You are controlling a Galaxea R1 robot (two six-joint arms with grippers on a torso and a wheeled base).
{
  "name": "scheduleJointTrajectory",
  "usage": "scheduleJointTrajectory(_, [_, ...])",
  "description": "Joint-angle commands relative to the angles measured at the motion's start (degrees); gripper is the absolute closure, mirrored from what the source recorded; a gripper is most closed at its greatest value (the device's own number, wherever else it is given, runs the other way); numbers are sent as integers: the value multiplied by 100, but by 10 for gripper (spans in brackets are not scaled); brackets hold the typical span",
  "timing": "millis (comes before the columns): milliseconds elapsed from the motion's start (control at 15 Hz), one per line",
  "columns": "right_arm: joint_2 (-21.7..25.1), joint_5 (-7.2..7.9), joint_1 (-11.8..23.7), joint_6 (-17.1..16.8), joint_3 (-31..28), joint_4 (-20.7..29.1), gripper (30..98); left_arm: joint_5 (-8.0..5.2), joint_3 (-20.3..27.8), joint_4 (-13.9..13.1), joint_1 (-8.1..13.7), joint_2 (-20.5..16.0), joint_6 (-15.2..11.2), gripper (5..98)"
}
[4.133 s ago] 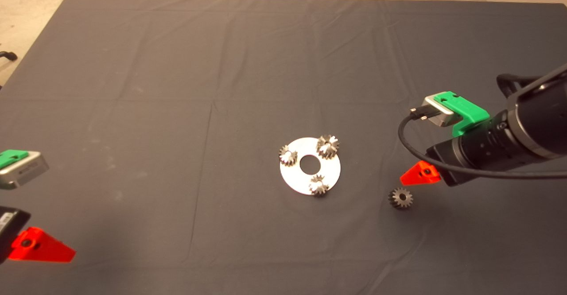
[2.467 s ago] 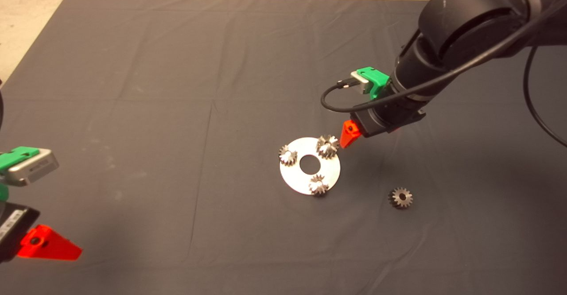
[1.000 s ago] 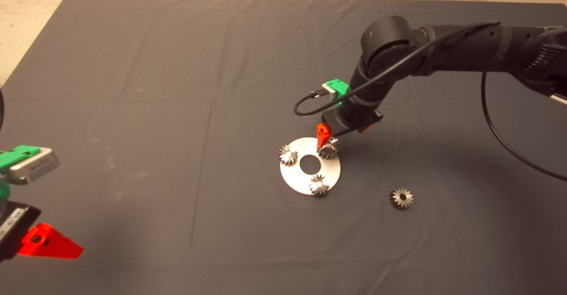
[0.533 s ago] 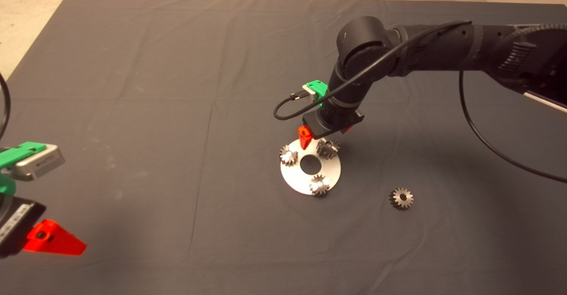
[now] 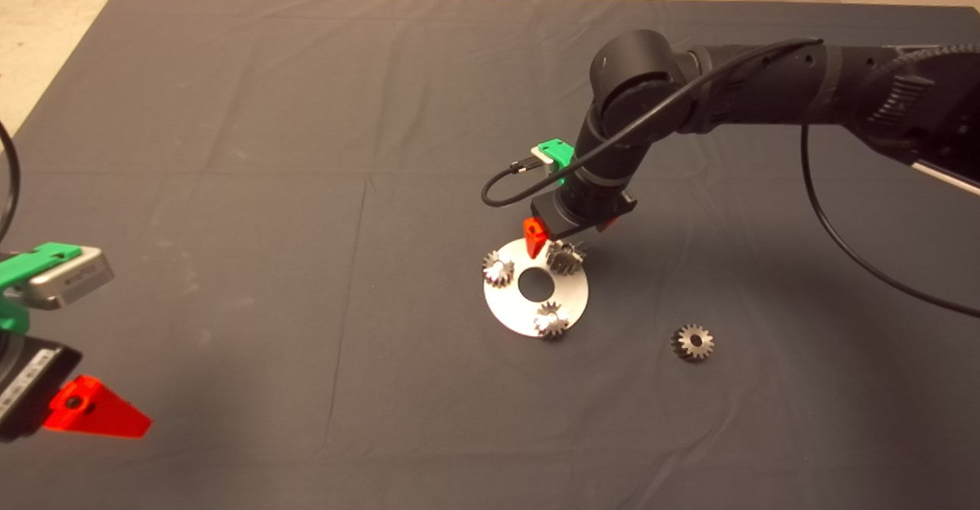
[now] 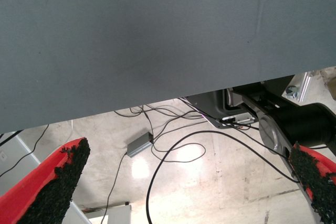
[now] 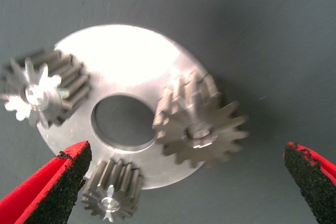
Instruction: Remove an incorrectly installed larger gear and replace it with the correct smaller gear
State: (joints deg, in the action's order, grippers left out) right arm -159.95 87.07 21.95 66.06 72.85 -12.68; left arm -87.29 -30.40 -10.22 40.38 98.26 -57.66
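The larger gear [image 5: 566,256] stands on the far right part of a silver disc [image 5: 570,295]. Two shinier gears [image 5: 498,269] [image 5: 550,320] stand on the disc too. My right gripper [image 5: 570,233] hangs just above the larger gear, open and empty. In the right wrist view the larger gear [image 7: 198,124] lies between the spread fingers [image 7: 52,192], which do not touch it. The smaller gear [image 5: 693,342] lies loose on the mat, right of the disc. My left gripper [image 6: 187,148] waits open at the lower left edge.
The dark mat [image 5: 306,188] covers the table, with bare floor [image 5: 46,4] beyond its far left corner. The left wrist view shows the mat's edge, then floor with cables [image 6: 157,166] and a small grey box [image 6: 139,144].
My right arm came in from the right edge, swung over the disc and lowered over the larger gear. In the last half second it shifted slightly right. The gears have not moved.
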Motion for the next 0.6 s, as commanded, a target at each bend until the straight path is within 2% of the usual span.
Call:
scheduleJointTrajectory(0, [122, -5, -112, 47, -97, -174, 314, -771, -2, -59, 59, -3, 9, 54])
scheduleJointTrajectory(533, [258, 3, -121, -32, -44, -358, 314, -771, 1, -59, 59, -3, 9, 54])
